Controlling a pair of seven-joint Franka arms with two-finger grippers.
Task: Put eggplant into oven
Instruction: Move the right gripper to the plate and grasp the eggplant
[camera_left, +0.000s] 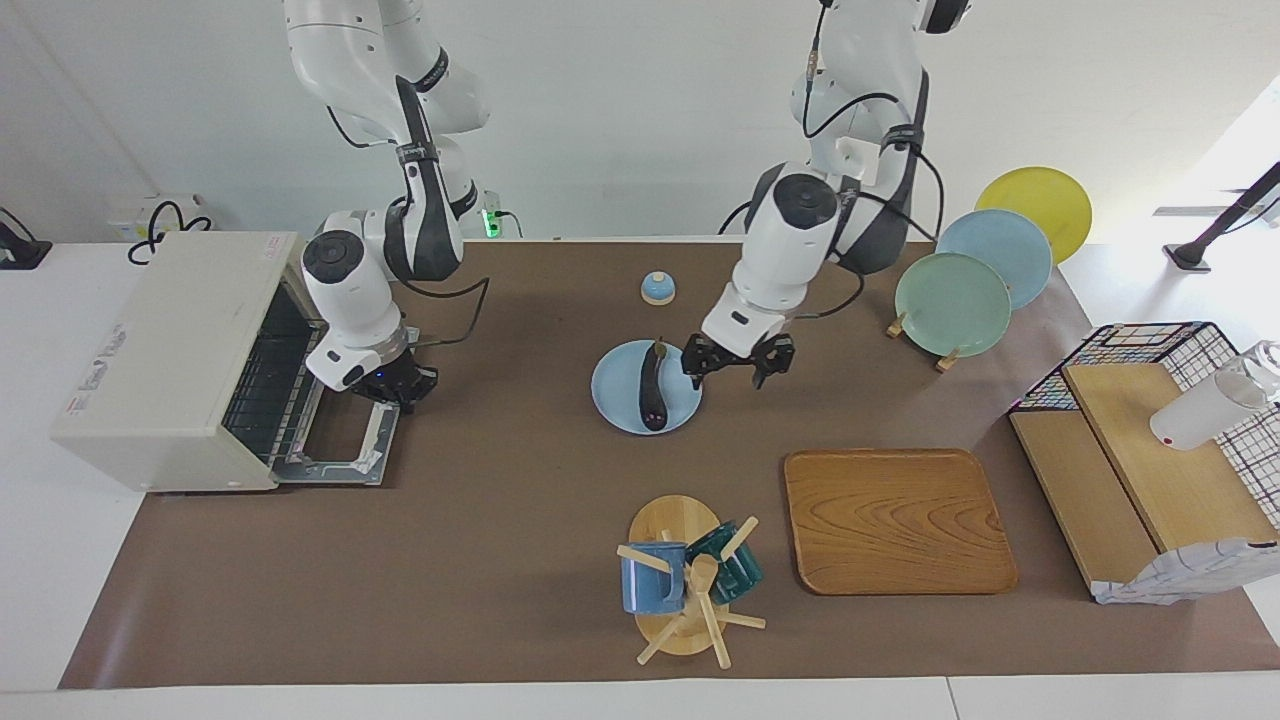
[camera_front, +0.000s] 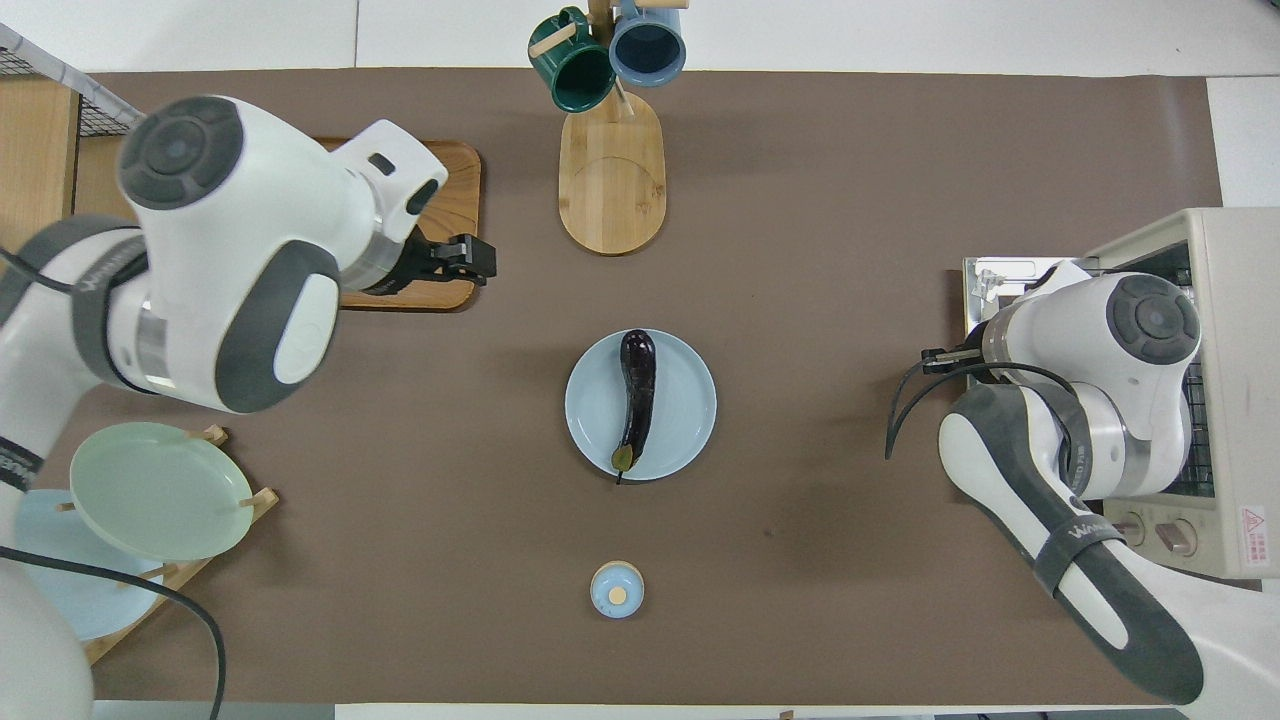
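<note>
The dark purple eggplant (camera_left: 650, 385) (camera_front: 637, 400) lies lengthwise on a light blue plate (camera_left: 615, 395) (camera_front: 690, 405) at mid-table. My left gripper (camera_left: 731, 372) (camera_front: 478, 260) hangs open and empty above the mat, just beside the plate toward the left arm's end. The cream-white oven (camera_left: 165, 360) (camera_front: 1235, 290) stands at the right arm's end with its door (camera_left: 335, 450) (camera_front: 985, 285) folded down flat. My right gripper (camera_left: 397, 388) is shut and empty at the door's outer edge; in the overhead view the wrist hides it.
A mug rack (camera_left: 680, 580) and a wooden tray (camera_left: 895, 520) lie farther from the robots than the plate. A small blue dome (camera_left: 657, 288) sits nearer to them. A rack of plates (camera_left: 955, 300) and a wire basket with wooden boards (camera_left: 1150, 450) fill the left arm's end.
</note>
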